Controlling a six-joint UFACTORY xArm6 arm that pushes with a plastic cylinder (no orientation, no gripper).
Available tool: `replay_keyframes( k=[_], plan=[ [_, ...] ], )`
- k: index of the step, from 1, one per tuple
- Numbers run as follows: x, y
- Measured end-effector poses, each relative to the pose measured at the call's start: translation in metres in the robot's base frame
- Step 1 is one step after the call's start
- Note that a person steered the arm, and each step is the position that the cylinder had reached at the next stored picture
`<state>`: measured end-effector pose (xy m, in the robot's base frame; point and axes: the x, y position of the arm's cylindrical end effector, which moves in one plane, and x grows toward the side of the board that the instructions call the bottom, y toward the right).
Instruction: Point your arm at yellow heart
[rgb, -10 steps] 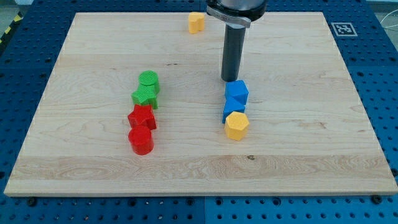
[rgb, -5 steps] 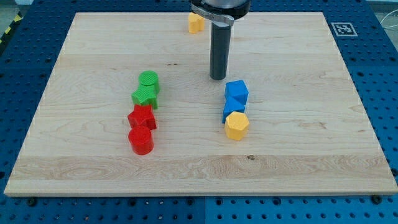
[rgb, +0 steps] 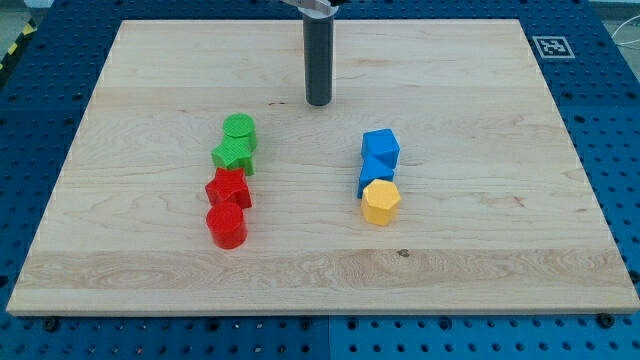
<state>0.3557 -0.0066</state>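
The board (rgb: 120, 270) carries every block that shows. Nearest the view's bottom on the left, a red cylinder (rgb: 227, 226) touches a red star (rgb: 228, 188) just above it. Above those, a green star (rgb: 233, 155) touches a green cylinder (rgb: 240, 128), so the four form one column.

On the right, a yellow hexagon (rgb: 380, 202) sits against a lower blue block (rgb: 374, 174), which touches an upper blue cube (rgb: 381, 147).

Farther up, my tip (rgb: 318, 102) rests on bare wood between the two columns and above both, well apart from every block. It is a plain rod, holding nothing and pressing on nothing.

The yellow heart cannot be seen. It may lie behind the rod, whose shaft covers a strip of the board's top edge, but its position and look cannot be told.
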Motion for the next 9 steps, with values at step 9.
replay_keyframes(
  k=[9],
  plan=[
    [-0.103,-0.073]
  ],
)
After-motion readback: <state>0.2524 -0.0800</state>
